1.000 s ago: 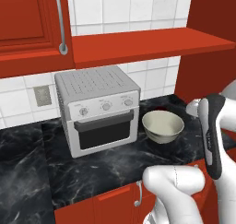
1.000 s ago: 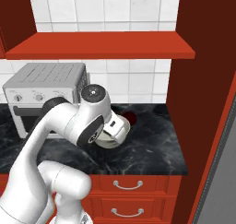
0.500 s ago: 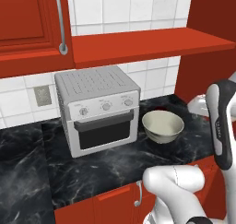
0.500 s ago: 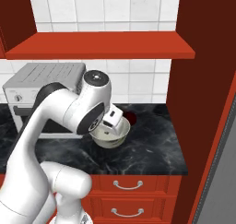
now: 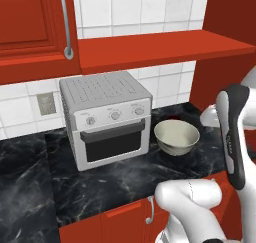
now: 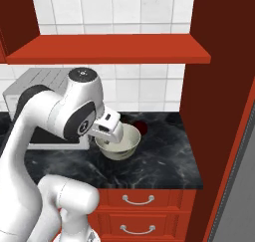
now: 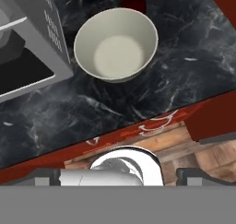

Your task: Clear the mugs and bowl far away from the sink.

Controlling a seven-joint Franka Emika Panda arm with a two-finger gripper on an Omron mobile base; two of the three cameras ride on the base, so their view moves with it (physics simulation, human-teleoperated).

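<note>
The cream bowl [image 7: 116, 44] stands on the black marble counter just right of the toaster oven, also in the left base view [image 5: 176, 137] and the right base view [image 6: 122, 145]. A small dark red mug [image 7: 134, 1] sits right behind it, near the wall [image 6: 141, 126]. My gripper [image 7: 120, 174] hangs high above the counter's front edge, on the near side of the bowl. It is open, one dark fingertip [image 7: 46, 176] at each side, with nothing between them. My white hand [image 6: 108, 128] overlaps the bowl's left rim in the right base view. The sink is out of view.
A silver toaster oven [image 5: 107, 118] stands left of the bowl. A red shelf [image 5: 155, 48] runs above the counter and a tall red cabinet wall [image 6: 214, 86] closes it on the right. Red drawers [image 6: 137, 200] sit under the counter's front edge.
The arm has swung up and the hand has drawn back to the left, uncovering more of the bowl. Bowl and mug have not moved. The jaws stay open.
</note>
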